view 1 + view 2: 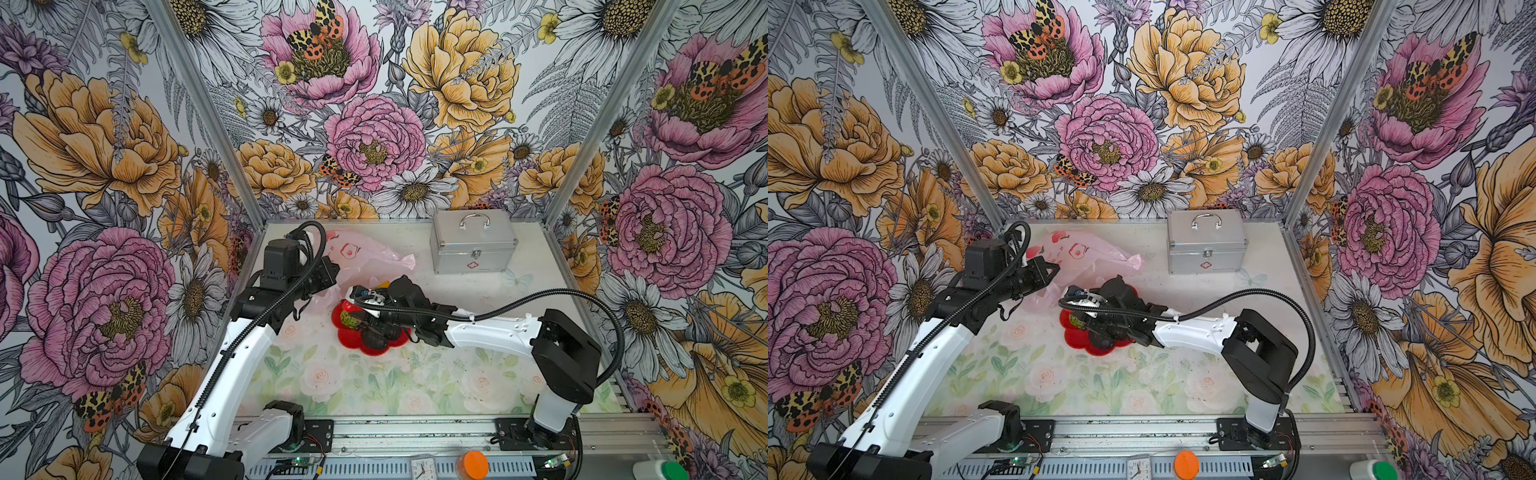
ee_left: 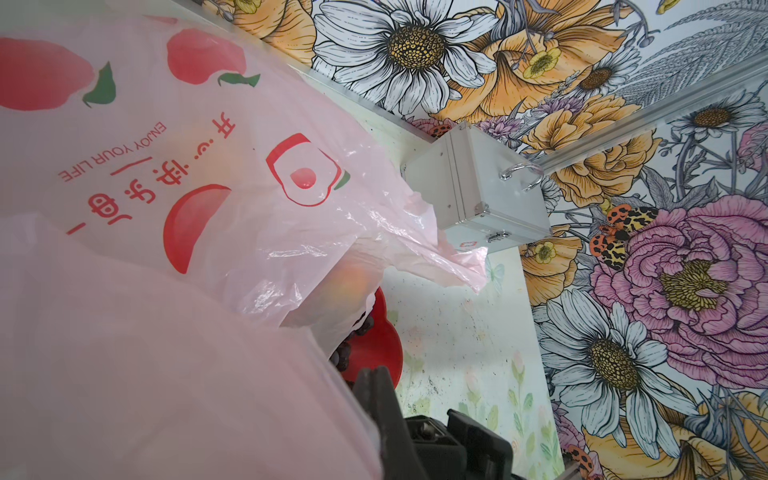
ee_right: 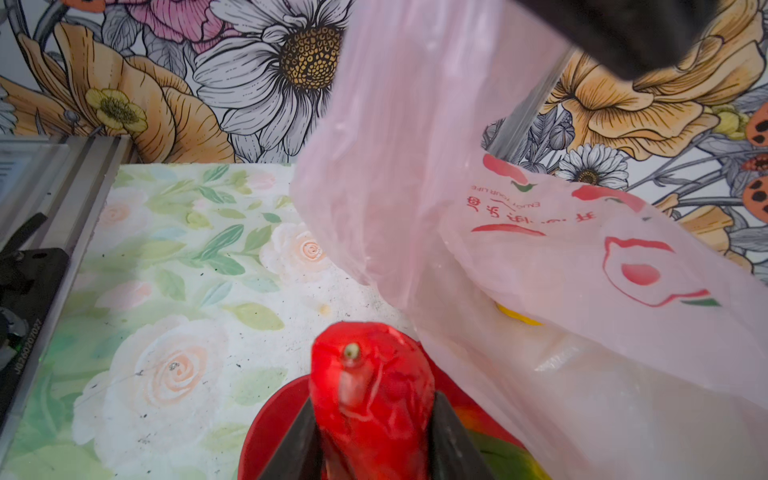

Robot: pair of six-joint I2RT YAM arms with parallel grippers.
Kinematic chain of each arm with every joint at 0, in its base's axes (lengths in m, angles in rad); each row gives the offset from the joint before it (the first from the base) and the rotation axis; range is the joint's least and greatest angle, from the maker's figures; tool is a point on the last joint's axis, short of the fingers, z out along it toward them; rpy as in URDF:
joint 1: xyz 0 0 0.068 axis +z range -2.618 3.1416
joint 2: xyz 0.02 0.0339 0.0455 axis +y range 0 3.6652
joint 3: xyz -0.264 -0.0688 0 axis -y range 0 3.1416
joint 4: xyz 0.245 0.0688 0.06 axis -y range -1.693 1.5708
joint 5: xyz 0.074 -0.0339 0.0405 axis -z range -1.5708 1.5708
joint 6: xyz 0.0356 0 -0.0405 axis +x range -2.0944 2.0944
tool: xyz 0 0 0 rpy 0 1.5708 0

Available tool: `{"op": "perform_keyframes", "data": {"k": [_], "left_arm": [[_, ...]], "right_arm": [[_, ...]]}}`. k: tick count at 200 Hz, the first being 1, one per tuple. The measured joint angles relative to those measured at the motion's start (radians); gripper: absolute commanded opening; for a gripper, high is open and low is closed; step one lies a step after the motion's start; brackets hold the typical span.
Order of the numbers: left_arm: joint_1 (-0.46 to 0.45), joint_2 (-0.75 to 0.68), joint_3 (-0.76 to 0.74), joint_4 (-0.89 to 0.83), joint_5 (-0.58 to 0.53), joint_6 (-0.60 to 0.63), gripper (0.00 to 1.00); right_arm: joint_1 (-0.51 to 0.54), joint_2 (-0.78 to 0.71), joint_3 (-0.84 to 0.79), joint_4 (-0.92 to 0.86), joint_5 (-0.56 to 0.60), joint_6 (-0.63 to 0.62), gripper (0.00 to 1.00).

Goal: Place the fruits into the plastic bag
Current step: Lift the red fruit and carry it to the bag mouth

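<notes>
Floral wallpaper all round, pale rose-print table mat underneath. Plastic bag lay at the back left of the mat: thin, crinkly, translucent pink, with red fruit prints and lettering, its near edge reaching the red flower-shaped plate. Left gripper was clamped shut on a pinch of the bag's rim, holding the film up so the mouth apparently faced the plate. Right gripper sat low over the plate with both jaws pressed against the sides of a glossy red fruit, pale green stem nub toward the wrist camera (pepper or apple, could not tell). Others on the plate were a green-orange one and dark purple-black ones, partly hidden under the arm. A yellow fruit showed under the bag's upper film, apparently already inside. Handling guess: the red fruit is a light, hard, smooth toy, likely to squirt out of a pinch near its ends, so grip across the widest middle. The bag is near weightless and floppy and would probably sag shut if released, so it is best held at the rim or a handle loop, not the body. Silver case stood well apart at the back right.
</notes>
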Motion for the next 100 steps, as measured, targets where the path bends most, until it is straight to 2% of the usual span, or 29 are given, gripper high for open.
{"op": "perform_keyframes", "data": {"k": [58, 100], "left_arm": [[0.002, 0.003, 0.005, 0.017, 0.001, -0.010, 0.00], [0.006, 0.002, 0.005, 0.031, 0.014, -0.017, 0.00]], "right_arm": [[-0.079, -0.179, -0.073, 0.000, 0.012, 0.270, 0.21], [-0.132, -0.232, -0.073, 0.061, 0.032, 0.453, 0.20]]}}
